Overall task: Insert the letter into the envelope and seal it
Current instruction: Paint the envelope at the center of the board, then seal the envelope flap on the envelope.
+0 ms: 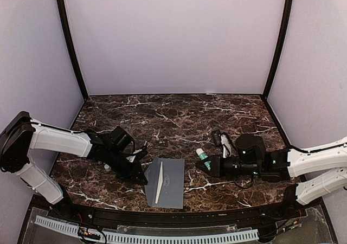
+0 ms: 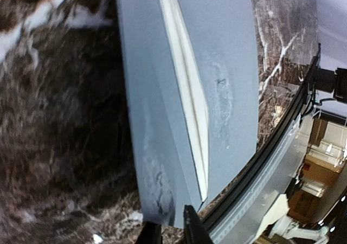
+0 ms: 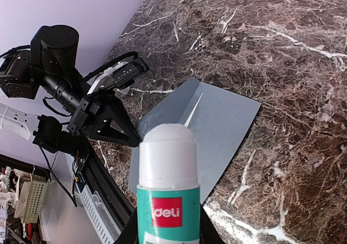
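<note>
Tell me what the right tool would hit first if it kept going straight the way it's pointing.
Probably the envelope. The right tool, gripping the glue stick, points toward it, though it might pass just above; depth is unclear.

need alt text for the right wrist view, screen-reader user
A green-and-white glue stick fills the bottom centre, clamped in the right gripper. Beyond it the grey-blue envelope lies on the dark marble table, a cream sliver of the letter showing, with the left gripper open at one edge.
</note>
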